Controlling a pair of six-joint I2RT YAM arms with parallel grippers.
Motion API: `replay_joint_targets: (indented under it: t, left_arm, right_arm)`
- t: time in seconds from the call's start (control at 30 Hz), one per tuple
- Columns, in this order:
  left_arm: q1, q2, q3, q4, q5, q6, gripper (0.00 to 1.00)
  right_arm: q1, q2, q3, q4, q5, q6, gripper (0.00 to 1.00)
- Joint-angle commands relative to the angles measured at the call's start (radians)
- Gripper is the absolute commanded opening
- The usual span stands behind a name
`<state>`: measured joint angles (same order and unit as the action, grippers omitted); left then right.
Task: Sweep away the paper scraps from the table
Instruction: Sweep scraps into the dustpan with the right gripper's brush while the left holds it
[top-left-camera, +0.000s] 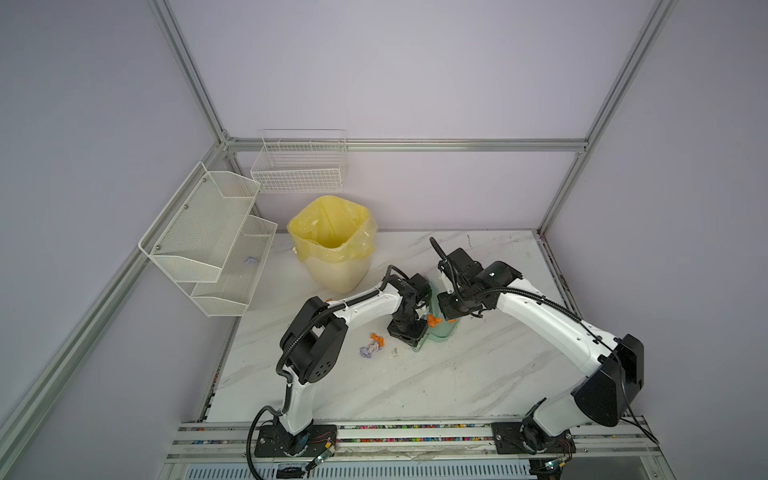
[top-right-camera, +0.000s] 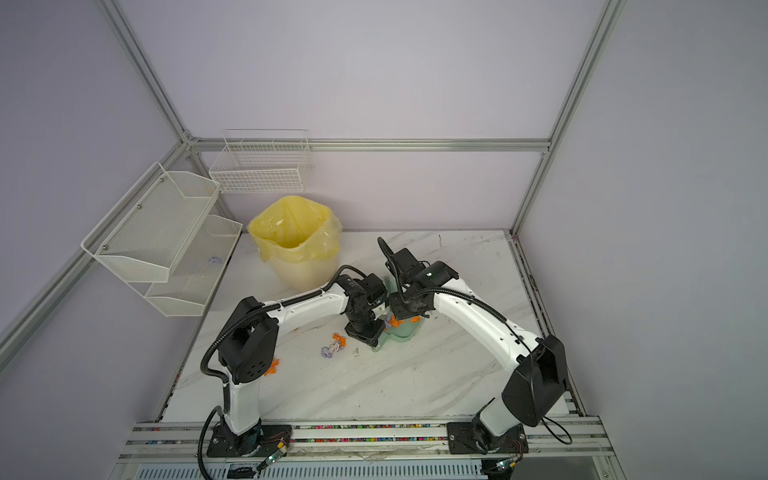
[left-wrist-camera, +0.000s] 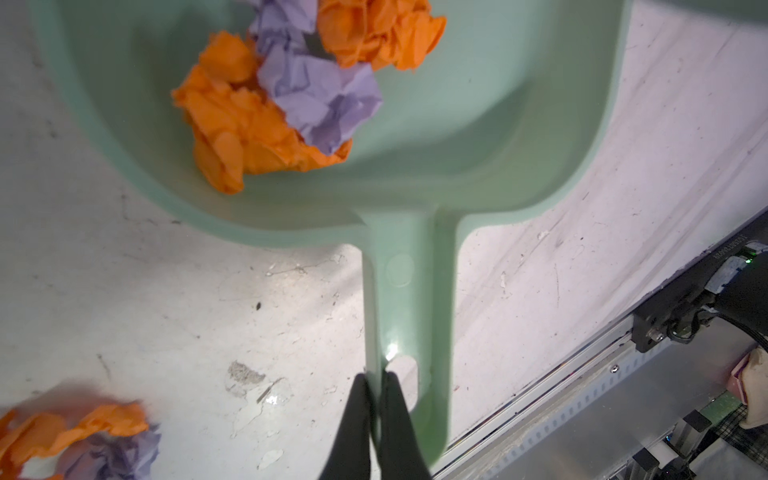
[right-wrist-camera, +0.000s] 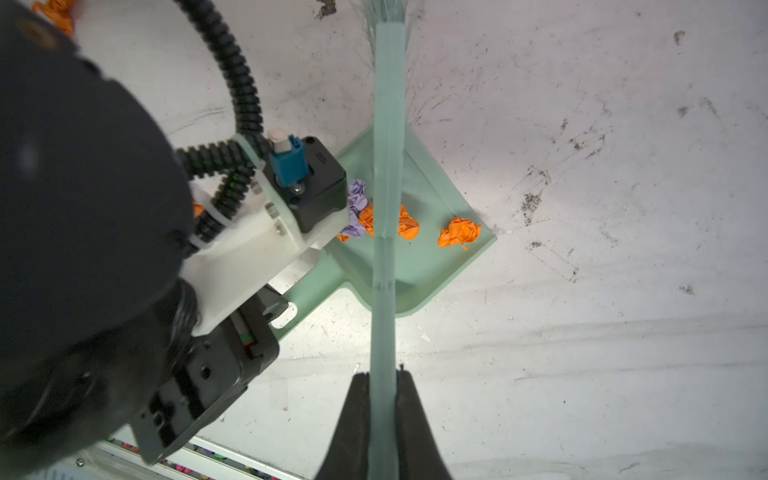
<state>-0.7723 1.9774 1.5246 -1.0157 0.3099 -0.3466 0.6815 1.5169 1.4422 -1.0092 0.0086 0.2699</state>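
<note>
Several paper scraps (left-wrist-camera: 270, 104) sit in the dustpan (left-wrist-camera: 519, 124) gripped by the left end effector (left-wrist-camera: 376, 384); the right end effector (right-wrist-camera: 382, 380), clamping the brush (right-wrist-camera: 388, 166), should gently coax in the cluster (top-left-camera: 372, 345) on the counter (top-left-camera: 457, 382) at the pan's eight o'clock.

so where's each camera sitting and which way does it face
Both top views: high over the front rail, looking down across the table to the bin; left arm and right arm show.
Left wrist: behind the left end effector, looking along the dustpan handle it grips; only black fingertips show.
Right wrist: behind the right end effector, looking along the brush it grips; the left arm shows.
Shared: both wrist views show paper scraps in the dustpan.
</note>
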Motion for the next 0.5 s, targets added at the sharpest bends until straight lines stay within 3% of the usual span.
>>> replay_joint_targets:
  t: [0.0, 0.3, 0.47]
  left_arm:
    - [0.005, -0.004, 0.079, -0.007, 0.007, 0.027, 0.0]
    - [0.006, -0.007, 0.083, -0.007, 0.004, 0.025, 0.0]
    - [0.005, -0.01, 0.085, -0.006, 0.004, 0.025, 0.0]
  right_arm:
    - [0.003, -0.015, 0.02, -0.045, 0.06, 0.069, 0.0]
    - [-0.011, 0.031, 0.049, -0.082, 0.248, 0.133, 0.0]
    - [-0.014, 0.056, 0.023, -0.102, 0.288, 0.141, 0.0]
